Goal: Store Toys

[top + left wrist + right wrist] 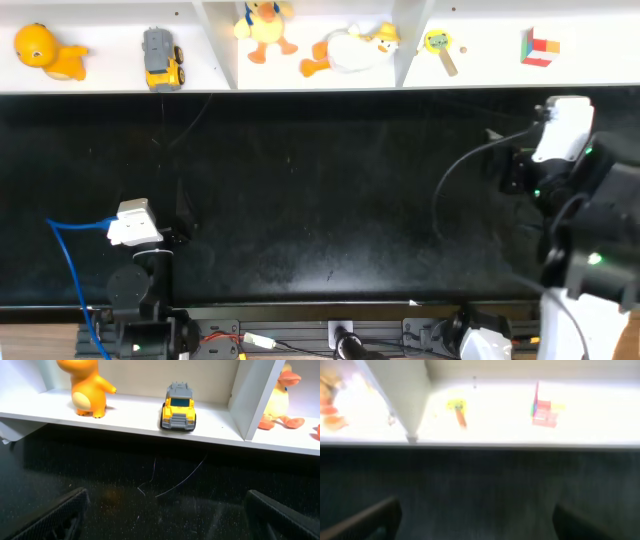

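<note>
Six toys are sitting on the shelf (300,85), two per compartment — orange figure (45,52), truck (178,407), yellow duck (265,28), white duck (350,50), rattle (440,48), blocks (540,48). The left wrist view is showing the truck's grille. Left gripper (165,494) and right gripper (476,505) are hanging spread, empty.

Orange toy (87,387): orange, lighter yellow-orange down the front.
Toy truck (178,407): yellow body, grey roof and grille, black wheels.
Plush duck (280,397): pale yellow body, orange beak and feet.
Lying plush bird (352,50): white body, yellow head, orange feet.
Rattle (440,46): yellow-green head, orange-brown handle.
Blocks (540,48): mostly red, with green and white parts.
Shelf (300,82): white.
Table (320,200): black, flecked with pale scratches and dust.
Cable (75,224): blue.
</note>
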`<state>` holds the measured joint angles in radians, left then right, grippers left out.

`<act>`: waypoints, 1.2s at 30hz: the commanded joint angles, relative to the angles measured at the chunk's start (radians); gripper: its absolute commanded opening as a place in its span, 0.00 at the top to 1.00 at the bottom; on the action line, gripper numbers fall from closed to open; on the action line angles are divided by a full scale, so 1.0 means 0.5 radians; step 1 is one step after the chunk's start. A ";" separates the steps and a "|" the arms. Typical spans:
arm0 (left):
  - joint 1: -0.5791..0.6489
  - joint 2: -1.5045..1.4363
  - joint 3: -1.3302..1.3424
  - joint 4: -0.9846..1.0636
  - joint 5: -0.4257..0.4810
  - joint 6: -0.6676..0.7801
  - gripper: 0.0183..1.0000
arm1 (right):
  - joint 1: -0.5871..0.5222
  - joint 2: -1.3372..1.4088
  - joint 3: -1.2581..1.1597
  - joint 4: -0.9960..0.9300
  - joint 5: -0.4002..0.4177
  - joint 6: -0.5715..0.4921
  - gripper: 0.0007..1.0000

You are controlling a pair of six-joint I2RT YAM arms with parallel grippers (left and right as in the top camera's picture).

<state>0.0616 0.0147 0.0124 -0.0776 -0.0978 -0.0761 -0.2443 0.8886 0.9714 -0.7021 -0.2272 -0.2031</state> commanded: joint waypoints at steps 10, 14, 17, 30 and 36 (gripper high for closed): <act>0.021 -0.024 -0.008 0.002 0.012 -0.007 0.00 | 0.443 -1.122 -1.411 1.201 0.375 0.782 0.00; 0.021 -0.024 -0.008 0.002 0.013 -0.007 0.00 | 0.491 -1.460 -1.656 1.241 0.352 0.782 0.00; 0.021 -0.024 -0.008 0.002 0.012 -0.007 0.00 | 0.491 -1.655 -1.786 1.238 0.311 0.781 0.00; 0.021 -0.024 -0.008 0.002 0.012 -0.007 0.00 | 0.527 -1.772 -1.932 1.260 0.300 0.758 0.00; 0.021 -0.024 -0.008 0.002 0.013 -0.007 0.00 | 0.527 -1.769 -1.932 1.258 0.300 0.758 0.01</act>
<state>0.0616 0.0147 0.0120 -0.0776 -0.0978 -0.0761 0.0139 0.0128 0.0181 -0.0795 -0.0742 0.1791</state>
